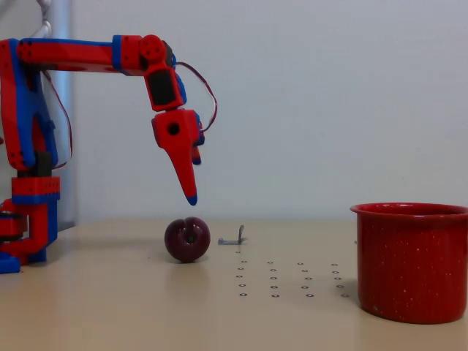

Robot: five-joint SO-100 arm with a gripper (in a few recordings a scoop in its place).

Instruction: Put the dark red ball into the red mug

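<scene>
In the fixed view the gripper (191, 191) is hanging tip-down with nothing in it, its jaws too edge-on to judge, while the dark red ball (187, 239) is sitting on the worktop (110, 307) directly below and the red mug (412, 261) is standing far right.

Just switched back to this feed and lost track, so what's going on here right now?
The red-and-blue arm's pincer hangs just above the small glossy dark red ball, not touching it; from this side I cannot tell whether it is open. The ball sits on the beige table, its dimple facing the camera. The large speckled red enamel mug stands upright well to the right in the fixed view. Nothing is grasped yet.
</scene>
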